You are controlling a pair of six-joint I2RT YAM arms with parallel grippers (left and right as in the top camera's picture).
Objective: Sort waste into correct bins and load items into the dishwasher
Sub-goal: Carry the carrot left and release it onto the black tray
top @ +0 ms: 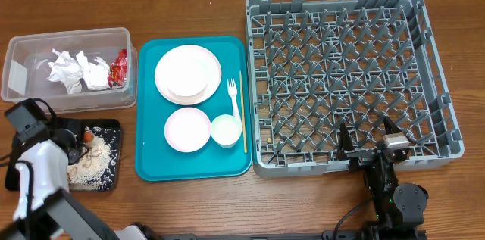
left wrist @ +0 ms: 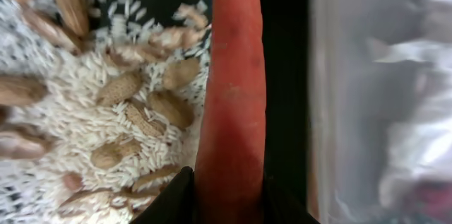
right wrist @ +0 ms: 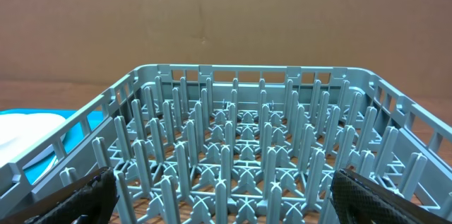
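In the left wrist view an orange carrot (left wrist: 232, 104) runs up from between my left gripper's (left wrist: 226, 185) black jaws, which are shut on its near end. It lies over the black tray (left wrist: 282, 75), beside white rice (left wrist: 78, 125) and beige scraps (left wrist: 169, 107). From overhead the left gripper (top: 76, 143) is over that black tray (top: 114, 126). The clear tub (top: 23, 47) holds crumpled napkins (top: 76, 70) and a red wrapper (top: 120, 68). My right gripper (top: 367, 138) stands open at the grey rack's (top: 424, 58) front edge, fingers wide in the wrist view (right wrist: 224, 189), nothing between them.
A teal serving tray (top: 148, 157) between the bins and the rack carries a round plate (top: 188, 73), a white bowl (top: 187, 129), a small cup (top: 225, 130), a white fork (top: 233, 102) and a thin wooden stick (top: 242, 111). The rack (right wrist: 240, 146) holds nothing.
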